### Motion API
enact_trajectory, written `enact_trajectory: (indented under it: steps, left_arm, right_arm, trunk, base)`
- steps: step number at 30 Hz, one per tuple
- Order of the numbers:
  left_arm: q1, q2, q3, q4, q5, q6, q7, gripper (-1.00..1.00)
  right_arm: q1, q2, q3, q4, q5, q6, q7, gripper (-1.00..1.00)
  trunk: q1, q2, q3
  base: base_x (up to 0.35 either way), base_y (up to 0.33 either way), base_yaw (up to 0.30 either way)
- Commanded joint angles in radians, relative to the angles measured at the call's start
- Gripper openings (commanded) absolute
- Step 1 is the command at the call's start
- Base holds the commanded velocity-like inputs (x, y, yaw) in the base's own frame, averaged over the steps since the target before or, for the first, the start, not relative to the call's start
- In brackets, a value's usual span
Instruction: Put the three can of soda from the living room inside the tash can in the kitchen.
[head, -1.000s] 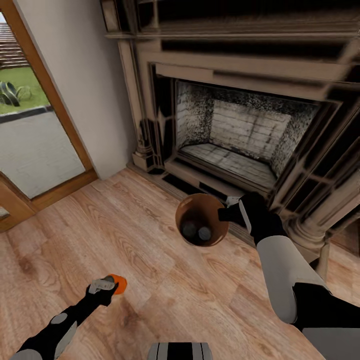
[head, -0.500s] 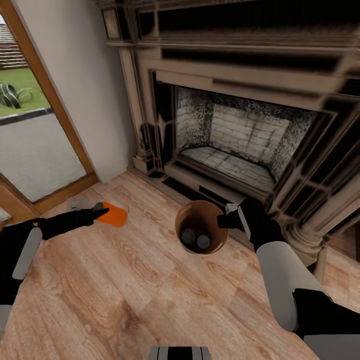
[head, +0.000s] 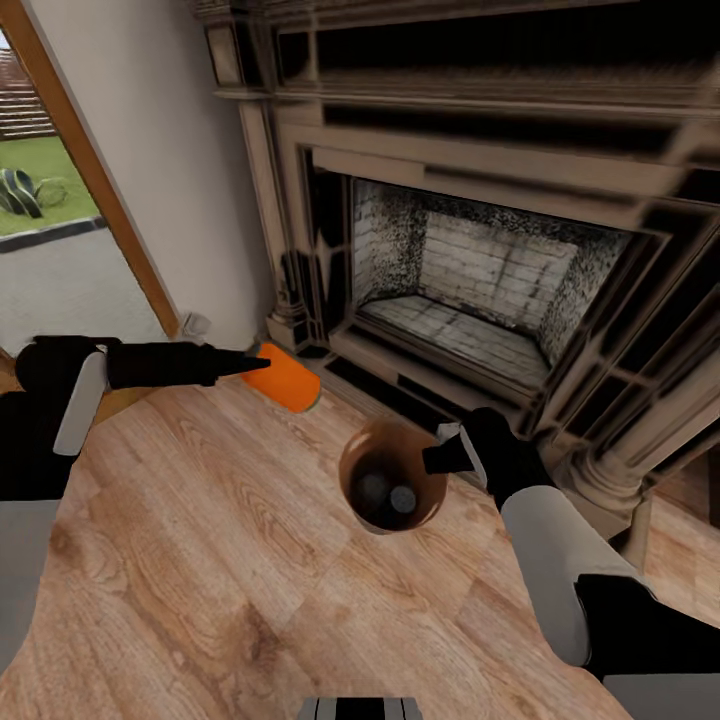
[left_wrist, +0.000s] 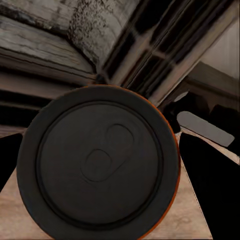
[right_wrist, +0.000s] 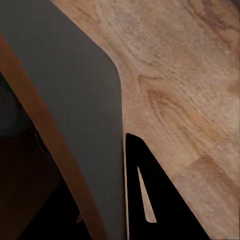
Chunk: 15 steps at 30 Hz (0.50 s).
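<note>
In the living room, before the dark carved fireplace (head: 480, 250), we hold one soda can (head: 285, 380) out on our left pincer (head: 262, 366). The can is a small orange cylinder, lying tilted in the air above the plank floor (head: 220, 560), up and to the left of the bin. From the left wrist we see its end face square on: a dark grey round lid (left_wrist: 100, 162) with a raised ring and a pull tab, and a thin orange edge showing round one side. The black fingers (left_wrist: 207, 185) stand on both sides of the can and press it between them.

Our right pincer (head: 447, 452) is clamped on the rim of the trash can (head: 355, 470), a small round pail, glossy copper-brown, which it holds above the floor in front of the hearth. From the right wrist we see the pail's brown rim (right_wrist: 47, 150) running between the fingers, with one black finger (right_wrist: 150, 200) outside the wall.

Inside the pail lie two more cans (head: 388, 493), side by side at the bottom, only their grey tops visible from above.

At the left edge stands a wood-framed glass door (head: 60, 250), with grass and paving beyond it.
</note>
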<state>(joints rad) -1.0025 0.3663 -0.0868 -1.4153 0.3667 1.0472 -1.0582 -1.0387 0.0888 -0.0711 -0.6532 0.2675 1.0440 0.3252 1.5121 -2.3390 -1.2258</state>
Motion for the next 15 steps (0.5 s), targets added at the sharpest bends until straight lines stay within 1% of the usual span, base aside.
enact_trajectory:
  steps: [1, 2, 3, 4, 5, 6, 7, 8, 9, 10, 12, 13, 14, 15]
  left_arm:
    - [-0.002, -0.008, -0.028, 0.002, -0.003, 0.000, -0.017, -1.00]
    - [-0.003, -0.015, -0.080, 0.006, -0.005, 0.000, -0.027, -1.00]
    - [-0.004, -0.018, -0.113, 0.007, -0.006, 0.000, -0.031, -1.00]
    - [-0.005, -0.024, -0.191, 0.010, -0.007, 0.000, -0.034, -1.00]
    - [-0.005, -0.027, -0.226, 0.010, -0.008, 0.000, -0.035, -1.00]
    - [-0.005, -0.033, -0.280, 0.011, -0.008, 0.000, -0.036, -1.00]
    - [-0.005, -0.039, -0.300, 0.012, -0.008, -0.005, -0.037, -1.00]
    - [-0.005, -0.048, -0.331, 0.012, -0.008, -0.017, -0.037, -1.00]
    - [-0.005, -0.057, -0.352, 0.012, -0.009, -0.030, -0.037, -1.00]
    - [-0.005, -0.067, -0.367, 0.012, -0.012, -0.042, -0.035, -1.00]
    - [-0.004, -0.086, -0.392, 0.013, -0.035, -0.066, -0.028, -1.00]
    - [-0.003, -0.114, -0.418, 0.014, -0.083, -0.091, -0.024, -1.00]
    - [-0.002, -0.125, -0.425, 0.014, -0.104, -0.097, -0.024, -1.00]
    - [0.001, -0.174, -0.439, 0.015, -0.186, -0.114, -0.021, -1.00]
  right_arm:
    - [-0.001, 0.004, 0.002, 0.006, -0.033, 0.003, 0.003, -1.00]
    - [-0.001, 0.011, 0.005, 0.011, -0.033, 0.003, 0.003, -1.00]
    - [-0.001, 0.014, 0.006, 0.013, -0.033, 0.003, 0.003, -1.00]
    - [-0.001, 0.023, 0.007, 0.015, -0.033, 0.003, 0.003, -1.00]
    - [-0.001, 0.027, 0.008, 0.016, -0.033, 0.003, 0.003, -1.00]
    - [-0.002, 0.035, 0.009, 0.017, -0.033, 0.003, 0.002, -1.00]
    - [-0.002, 0.038, 0.011, 0.018, -0.033, 0.003, 0.002, -1.00]
    - [-0.003, 0.044, 0.013, 0.019, -0.033, 0.003, 0.002, -1.00]
    - [-0.005, 0.050, 0.015, 0.020, -0.033, 0.003, 0.002, -1.00]
    - [-0.006, 0.055, 0.018, 0.020, -0.033, 0.003, 0.002, -1.00]
    - [-0.006, 0.061, 0.021, 0.021, -0.033, 0.003, 0.002, -1.00]
    - [-0.007, 0.066, 0.022, 0.021, -0.033, 0.003, 0.002, -1.00]
    - [-0.007, 0.067, 0.022, 0.021, -0.033, 0.003, 0.002, -1.00]
    - [-0.007, 0.070, 0.023, 0.021, -0.033, 0.003, 0.002, -1.00]
  trunk:
    - [0.000, 0.000, 0.000]
    - [0.000, 0.000, 0.000]
    - [0.000, 0.000, 0.000]
    - [0.000, 0.000, 0.000]
    - [0.000, 0.000, 0.000]
    - [0.000, 0.000, 0.000]
    - [0.000, 0.000, 0.000]
    - [0.000, 0.000, 0.000]
    - [0.000, 0.000, 0.000]
    - [0.000, 0.000, 0.000]
    - [0.000, 0.000, 0.000]
    - [0.000, 0.000, 0.000]
    - [0.000, 0.000, 0.000]
    - [0.000, 0.000, 0.000]
  base:
    - [0.000, 0.000, 0.000]
    - [0.000, 0.000, 0.000]
    - [0.000, 0.000, 0.000]
    - [0.000, 0.000, 0.000]
    - [0.000, 0.000, 0.000]
    - [0.000, 0.000, 0.000]
    - [0.000, 0.000, 0.000]
    - [0.000, 0.000, 0.000]
    - [0.000, 0.000, 0.000]
    - [0.000, 0.000, 0.000]
    - [0.000, 0.000, 0.000]
    - [0.000, 0.000, 0.000]
    - [0.000, 0.000, 0.000]
    - [0.000, 0.000, 0.000]
